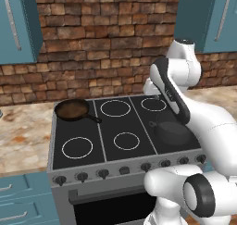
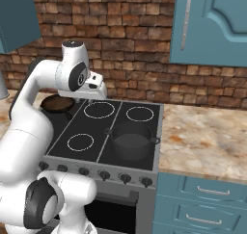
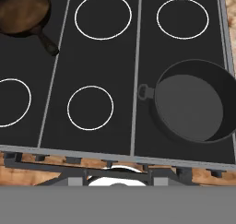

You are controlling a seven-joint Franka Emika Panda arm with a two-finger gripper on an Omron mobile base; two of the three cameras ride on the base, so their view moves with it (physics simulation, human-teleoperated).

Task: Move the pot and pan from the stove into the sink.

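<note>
One shallow round frying pan (image 1: 71, 109), brown inside with a long thin black handle, sits on the back-left burner of the black glass cooktop stove (image 1: 111, 140), which shows four white burner rings. One deep dark grey pot (image 2: 131, 140) with small side handles stands at the front right. Speckled stone desk (image 2: 202, 132) flanks the stove; red brick wall (image 1: 102, 43) and blue cabinets (image 2: 212, 26) rise behind. Whether the pincer is parted or closed cannot be told; nothing shows in it.

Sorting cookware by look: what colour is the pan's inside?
Brown, with a dark rim; the pan shows best in the left base view.
</note>
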